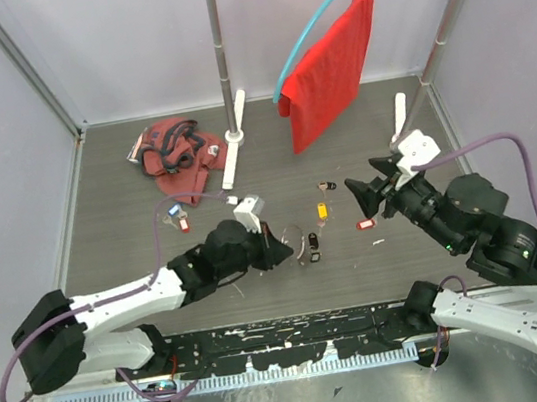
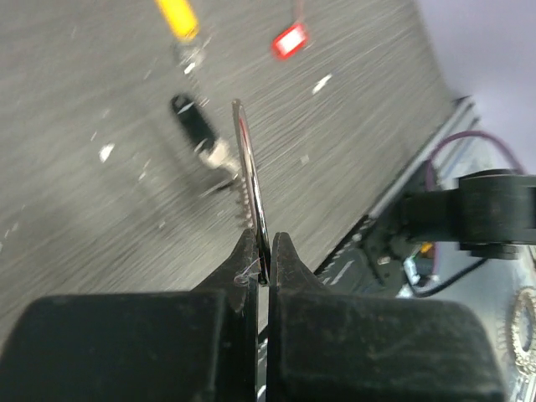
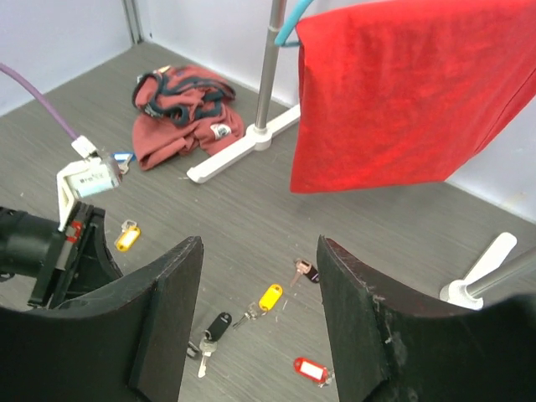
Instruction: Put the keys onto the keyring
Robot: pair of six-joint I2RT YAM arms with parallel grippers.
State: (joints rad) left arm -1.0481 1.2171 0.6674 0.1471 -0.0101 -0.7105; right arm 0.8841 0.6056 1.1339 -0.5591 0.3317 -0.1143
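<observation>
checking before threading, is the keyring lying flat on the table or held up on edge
Held up on edge: the keyring rises edge-on from the shut fingertips of the left end effector.

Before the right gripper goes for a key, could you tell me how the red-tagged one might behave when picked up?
The red-tagged key lies flat on the table, so it may skid when nudged. Tag and blade seem loosely linked, so one probably dangles.

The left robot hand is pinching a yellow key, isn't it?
No. The left gripper is pinching the keyring, not a yellow key. The left wrist view shows the thin silver ring between its fingertips, while the yellow-tagged key lies on the table.
</observation>
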